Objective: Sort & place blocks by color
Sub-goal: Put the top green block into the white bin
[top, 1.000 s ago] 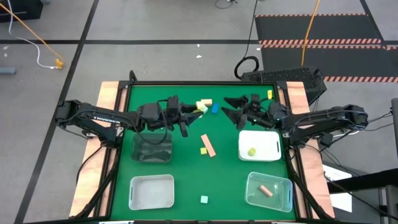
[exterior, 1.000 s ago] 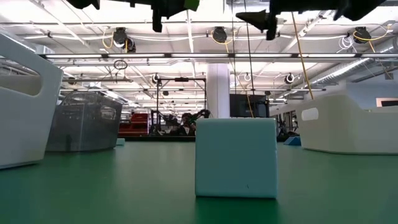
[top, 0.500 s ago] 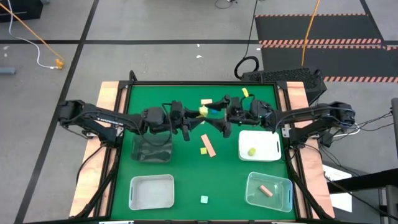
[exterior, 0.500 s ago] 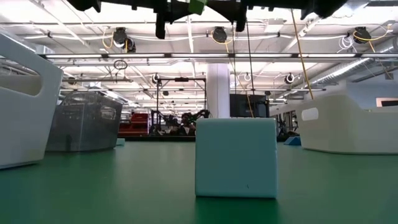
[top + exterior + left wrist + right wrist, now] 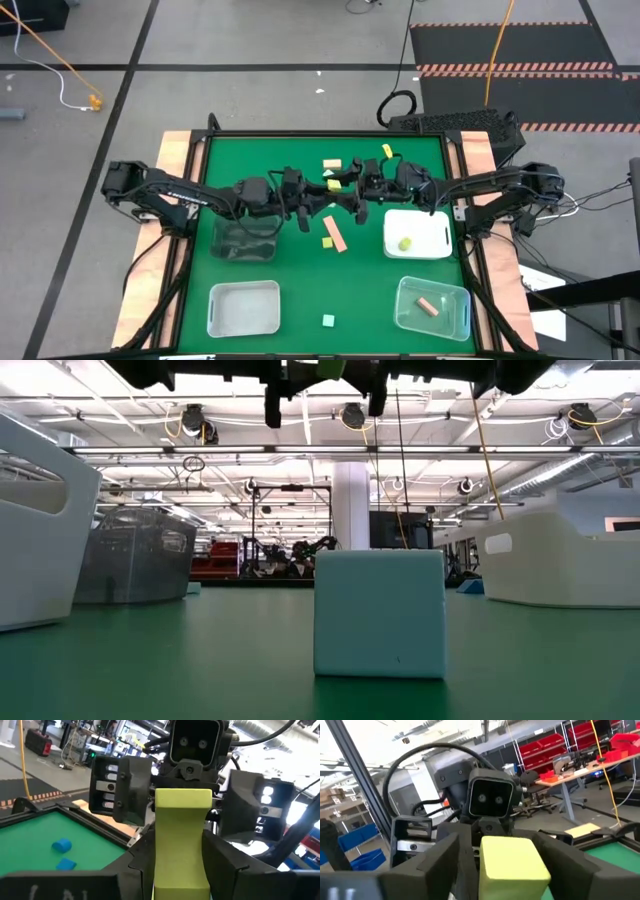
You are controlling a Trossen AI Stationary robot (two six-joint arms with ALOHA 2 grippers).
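Observation:
A yellow-green bar block (image 5: 182,835) is held in mid-air over the table's middle. It also shows in the high view (image 5: 333,185) and the right wrist view (image 5: 514,862). My left gripper (image 5: 318,192) and my right gripper (image 5: 350,190) meet nose to nose, the left shut on one end of the bar, the right still closing on the other. Loose on the green mat lie a pale peach block (image 5: 332,163) (image 5: 387,151), a small yellow-green block (image 5: 327,241), a salmon bar (image 5: 336,233), two blue blocks (image 5: 62,845) and a mint cube (image 5: 328,321). My left gripper pinches the bar's near end (image 5: 180,875) between its two fingers, on the bar's two long sides. The fingers come level from the table's left and lie along the bar. The bar is level and clear of the mat. My right gripper has the bar's other end (image 5: 512,870) between its two fingers, one finger (image 5: 445,857) on each side. The fingers come level from the table's right, along the bar. The bar is clear of the mat.
A dark tray (image 5: 245,238) stands left of the middle and a white bin (image 5: 243,307) at the near left. A white tray (image 5: 432,228) at the right holds a yellow-green piece (image 5: 405,243). A clear bin (image 5: 450,318) at the near right holds a salmon block (image 5: 428,306).
My right gripper has gone toward the table's left edge, up to my left gripper, and has come onto the free end of the yellow-green bar. My left gripper, with the bar, has gone a little toward the table's right edge. The bar stays level and clear of the mat.

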